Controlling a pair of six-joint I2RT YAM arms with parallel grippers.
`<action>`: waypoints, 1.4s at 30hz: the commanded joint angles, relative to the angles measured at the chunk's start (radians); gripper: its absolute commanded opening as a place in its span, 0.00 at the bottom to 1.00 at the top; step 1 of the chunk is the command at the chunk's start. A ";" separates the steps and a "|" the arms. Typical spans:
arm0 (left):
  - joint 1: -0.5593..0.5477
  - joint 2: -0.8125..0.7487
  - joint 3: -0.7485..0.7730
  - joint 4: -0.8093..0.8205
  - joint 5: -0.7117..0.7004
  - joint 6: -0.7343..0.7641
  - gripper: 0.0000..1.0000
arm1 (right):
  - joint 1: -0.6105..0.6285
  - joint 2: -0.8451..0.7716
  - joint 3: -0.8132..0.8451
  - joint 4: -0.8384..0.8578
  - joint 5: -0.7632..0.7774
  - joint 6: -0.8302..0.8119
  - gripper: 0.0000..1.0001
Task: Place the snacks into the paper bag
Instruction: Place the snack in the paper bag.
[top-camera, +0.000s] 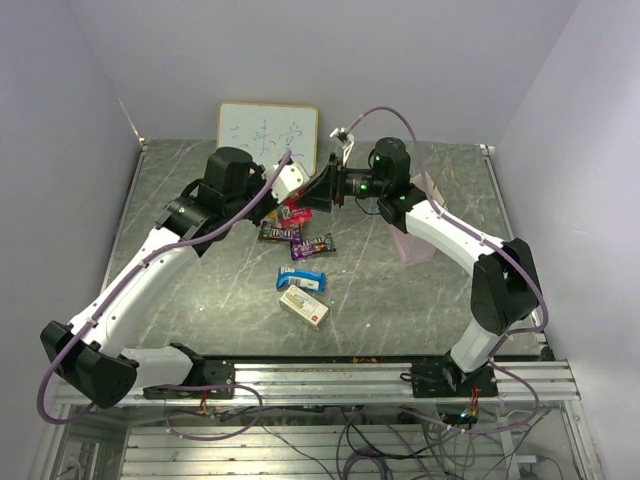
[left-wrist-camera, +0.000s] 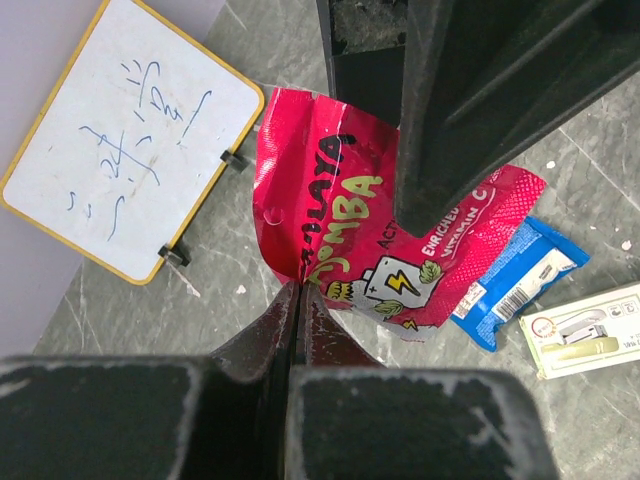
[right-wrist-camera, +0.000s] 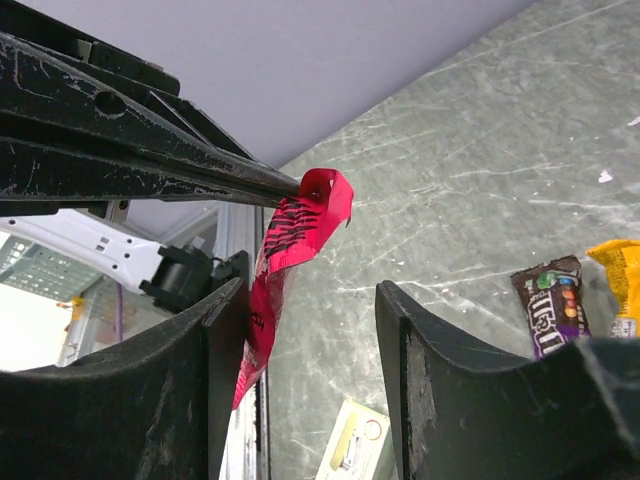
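One red foil packet (left-wrist-camera: 330, 200) is pinched in my left gripper (left-wrist-camera: 296, 288); right gripper (right-wrist-camera: 310, 330) spread alongside, its arm partly covering the right-edge pale pink paper bag (top-camera: 413, 249).

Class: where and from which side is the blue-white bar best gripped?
Come from above and grip the blue-white bar across its narrow width, probably at mid-length: it lies flat, long and thin. Mind the cream box close on its near side.

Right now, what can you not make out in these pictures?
Paper bag: top view, right arm covers part; opening unclear.
Red packet: left wrist view, the right arm's fingers cover part of its name.
Whiteboard: top view, writing too small.
M&M's packet: right wrist view, lower end behind those fingers.
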 joint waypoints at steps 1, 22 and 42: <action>-0.015 -0.021 -0.012 0.029 -0.020 -0.006 0.07 | 0.000 0.020 0.034 0.077 -0.026 0.083 0.53; -0.031 -0.011 -0.023 0.023 -0.036 0.014 0.07 | 0.001 0.043 0.083 0.010 0.016 0.103 0.25; 0.017 -0.085 -0.042 0.037 0.006 -0.084 0.59 | -0.093 -0.107 0.050 -0.217 0.134 -0.207 0.00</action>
